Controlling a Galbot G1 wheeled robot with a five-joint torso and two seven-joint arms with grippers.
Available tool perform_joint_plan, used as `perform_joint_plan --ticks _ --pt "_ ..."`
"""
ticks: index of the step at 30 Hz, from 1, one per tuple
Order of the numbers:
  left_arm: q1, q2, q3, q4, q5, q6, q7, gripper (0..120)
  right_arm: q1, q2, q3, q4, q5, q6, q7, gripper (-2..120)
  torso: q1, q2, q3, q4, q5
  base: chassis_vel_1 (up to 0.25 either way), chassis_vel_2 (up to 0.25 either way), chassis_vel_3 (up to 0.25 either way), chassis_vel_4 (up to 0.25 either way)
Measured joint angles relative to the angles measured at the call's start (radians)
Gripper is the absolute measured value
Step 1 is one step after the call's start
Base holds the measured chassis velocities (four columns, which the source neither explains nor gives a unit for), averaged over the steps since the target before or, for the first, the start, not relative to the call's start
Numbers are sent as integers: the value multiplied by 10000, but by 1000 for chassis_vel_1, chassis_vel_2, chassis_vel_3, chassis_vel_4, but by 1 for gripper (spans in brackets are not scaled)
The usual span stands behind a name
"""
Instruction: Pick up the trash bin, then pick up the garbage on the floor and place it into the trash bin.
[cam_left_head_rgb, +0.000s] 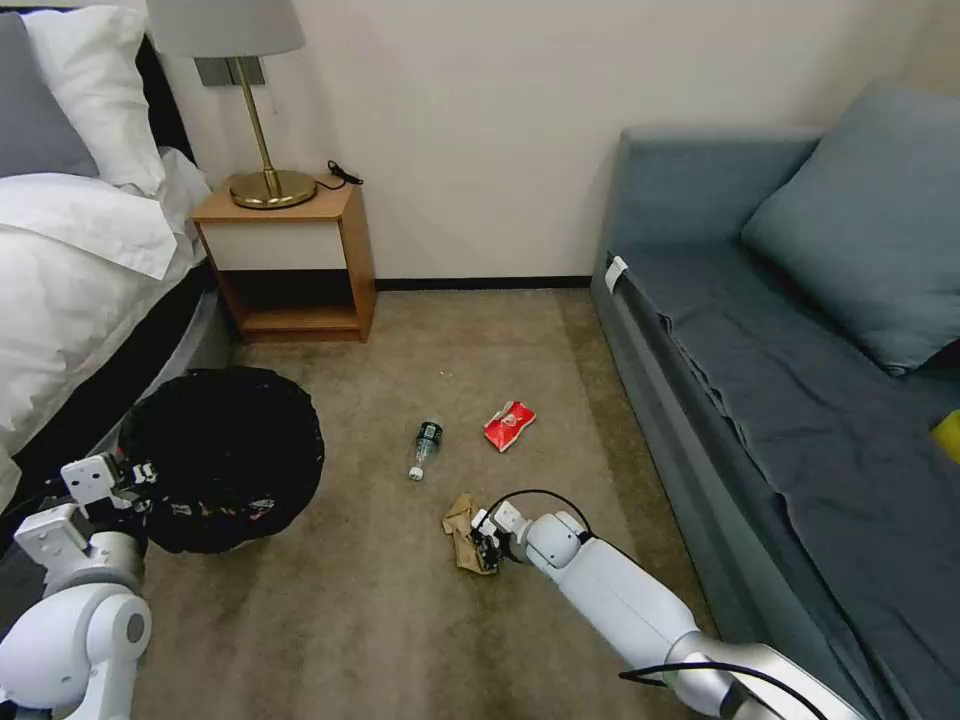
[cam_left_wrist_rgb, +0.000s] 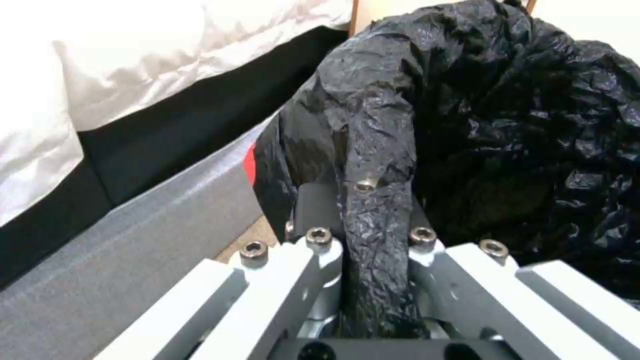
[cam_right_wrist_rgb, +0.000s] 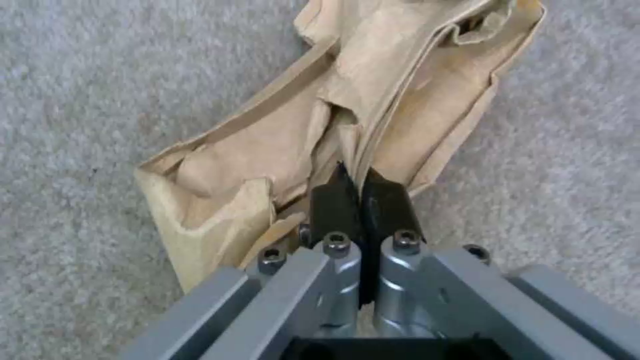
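Black-bagged trash bin (cam_left_head_rgb: 222, 455) clamped at its rim by left gripper (cam_left_head_rgb: 140, 480), crumpled brown paper (cam_left_head_rgb: 462, 533) pinched on carpet (cam_left_head_rgb: 350, 600) by right gripper (cam_left_head_rgb: 484, 532), one bottle (cam_left_head_rgb: 425, 448) at 11 o'clock, one red packet (cam_left_head_rgb: 509, 424) at 12 o'clock of it.

Even, soft indoor light with faint shadows; the head view bends toward its edges, and both wrist views look slightly blurred.
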Motion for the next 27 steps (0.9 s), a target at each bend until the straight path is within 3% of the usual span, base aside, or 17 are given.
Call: perform_joint_plan --ticks 15,27 --pt "24 -103 84 93 15 -119 41 4 982 -95 1131 1023 321 151 -48 0 0 0 0 1 0 0 0 0 0" --pt "-153 -102 200 327 100 -149 54 4 1583 -716 597 4034 1761 -113 -12 0 0 0 0 0 0 0 0 0 0"
